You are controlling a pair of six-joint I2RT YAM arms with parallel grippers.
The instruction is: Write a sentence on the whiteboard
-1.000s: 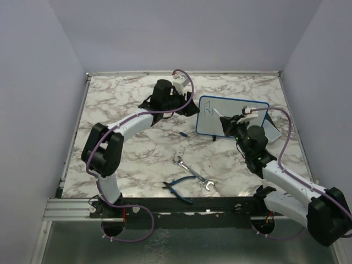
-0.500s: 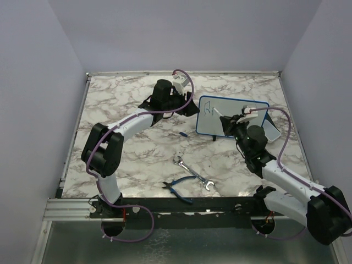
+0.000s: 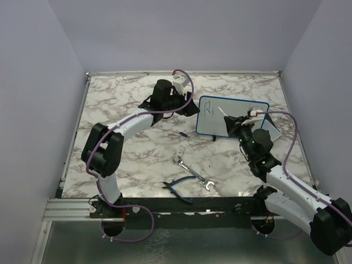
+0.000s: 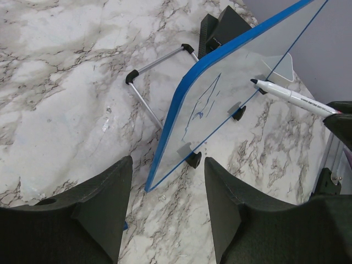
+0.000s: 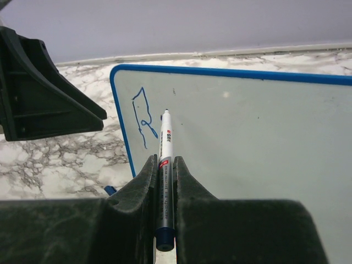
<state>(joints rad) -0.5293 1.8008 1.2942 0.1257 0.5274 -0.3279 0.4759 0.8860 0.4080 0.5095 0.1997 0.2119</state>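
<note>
The whiteboard [image 3: 242, 110] stands tilted on its stand at the back right. It also shows in the left wrist view [image 4: 242, 77] and in the right wrist view [image 5: 247, 137]. Of the sentence, only the two letters 'Ri' show, in a short blue scrawl [image 3: 206, 110] [image 4: 201, 107] [image 5: 142, 116], near the board's upper left corner. My right gripper [image 3: 234, 122] [image 5: 165, 160] is shut on a white marker [image 5: 166, 143] [image 4: 291, 96]. The marker's tip points at the board just right of the scrawl. I cannot tell whether it touches. My left gripper [image 3: 190, 106] [image 4: 168, 165] is open and empty beside the board's left edge.
A wrench [image 3: 192, 173] and blue-handled pliers [image 3: 179, 190] lie near the table's front. A small blue cap [image 3: 182, 133] lies left of the board's foot. The board's wire stand leg [image 4: 159, 60] rests on the marble behind it.
My right arm has shifted a little to the right and the marker has moved slightly along the board away from the scrawl. The left arm has not moved.
</note>
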